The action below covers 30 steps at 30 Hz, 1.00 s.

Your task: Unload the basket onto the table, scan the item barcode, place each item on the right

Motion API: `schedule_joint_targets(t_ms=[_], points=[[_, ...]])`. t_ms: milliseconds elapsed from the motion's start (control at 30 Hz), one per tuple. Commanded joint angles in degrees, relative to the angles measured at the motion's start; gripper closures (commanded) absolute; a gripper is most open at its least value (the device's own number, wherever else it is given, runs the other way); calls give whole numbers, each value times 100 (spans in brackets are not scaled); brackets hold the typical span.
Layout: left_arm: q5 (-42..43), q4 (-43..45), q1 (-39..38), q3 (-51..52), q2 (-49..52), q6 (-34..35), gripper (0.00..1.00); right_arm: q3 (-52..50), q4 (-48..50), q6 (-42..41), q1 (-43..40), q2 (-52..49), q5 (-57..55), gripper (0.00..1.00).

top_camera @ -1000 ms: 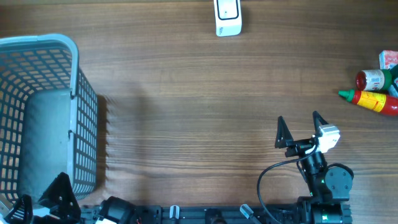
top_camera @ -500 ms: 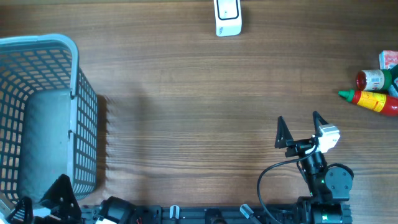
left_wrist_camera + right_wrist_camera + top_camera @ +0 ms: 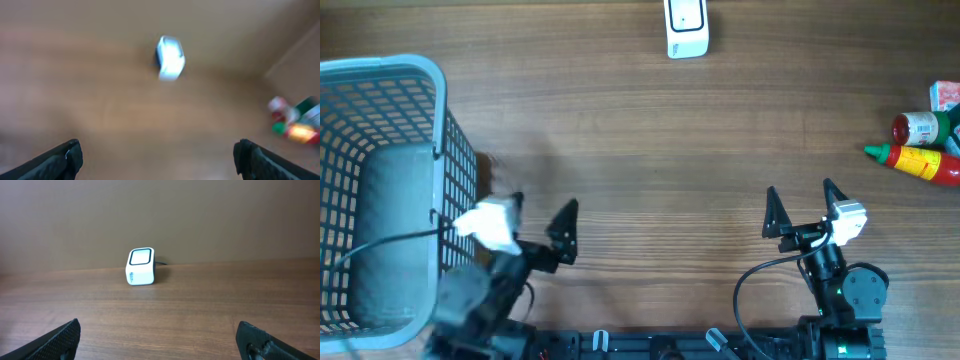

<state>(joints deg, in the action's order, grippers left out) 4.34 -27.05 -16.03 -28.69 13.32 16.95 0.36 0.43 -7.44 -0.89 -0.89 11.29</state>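
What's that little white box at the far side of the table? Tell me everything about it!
It looks like a small white barcode scanner, boxy with rounded corners, seemingly plastic. Its top face holds a dark-rimmed pale window, and small marks sit low on the front. It stands upright on the wooden table, nothing else touching it. Something dark, maybe a cable, pokes out behind.

The basket (image 3: 440, 130) stands at the left end of the bench (image 3: 650, 150). The scanner (image 3: 686, 28) sits at the far edge, slightly right of centre. At the right edge lies a bottle (image 3: 920, 161), with a jar (image 3: 918, 128) just behind it. The left hand (image 3: 542, 207) is near the front, just right of the basket. The right hand (image 3: 801, 192) is front right, well apart from the bottle.
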Motion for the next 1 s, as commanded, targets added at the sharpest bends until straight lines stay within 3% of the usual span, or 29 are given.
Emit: schedule_joint_targets(t_ms=[0,100,300,467,633,700,767,833,967], points=[[-317,-13,122,1043,-94,-155,0,-7,31,61,28,61,-96,0],[-645,-323,442,1231,-238,-155,0,-7,28,63,28,63,-96,0],[-1462,-1244,1971,1231,-929,-190,0,-7,31,61,28,63,-96,0],[-1591,-1167,2769,1231,-1303,-1703,0,-7,31,63,28,63,-96,0],[-2201,-684,2944,1231,-1311,-2811,0,-7,31,61,28,63,-96,0],[-2044,-459,2938,1231,-1311,-2127,0,-7,28,63,28,63,-96,0],[-1174,-87,2815,1231,-1311,-1010,0,-7,28,61,28,63,-96,0],[-334,1126,2500,1281,-1311,-323,0,-7,28,63,28,61,-96,0],[782,3018,2024,1436,-1311,157,0,-7,28,61,28,61,-96,0]])
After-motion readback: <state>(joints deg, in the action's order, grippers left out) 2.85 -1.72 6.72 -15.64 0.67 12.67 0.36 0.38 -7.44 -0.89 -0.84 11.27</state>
